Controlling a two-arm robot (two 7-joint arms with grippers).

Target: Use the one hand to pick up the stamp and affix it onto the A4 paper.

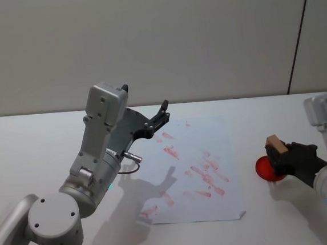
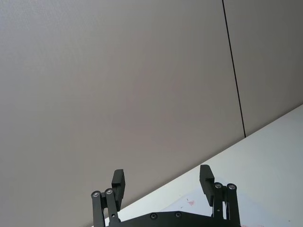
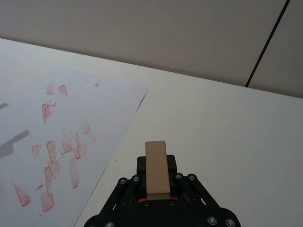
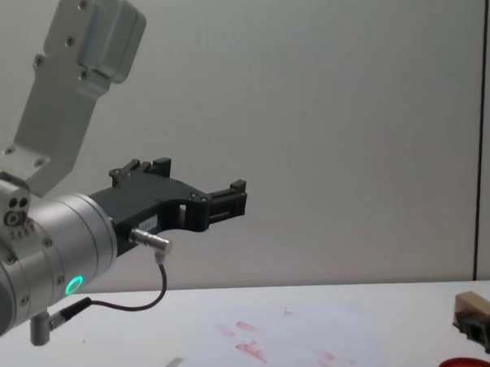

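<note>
My right hand (image 1: 278, 154) grips the stamp (image 1: 276, 143) over the pad (image 1: 266, 168); a tilt could smear the paper (image 1: 193, 171), while the left hand (image 1: 161, 113) idles open.

The left gripper (image 1: 164, 113) was held up high in the air, with its fingers (image 2: 118, 179) spread wide apart. The right gripper (image 1: 276, 150) was low on the robot's right side, and its fingers were closed tight.
</note>
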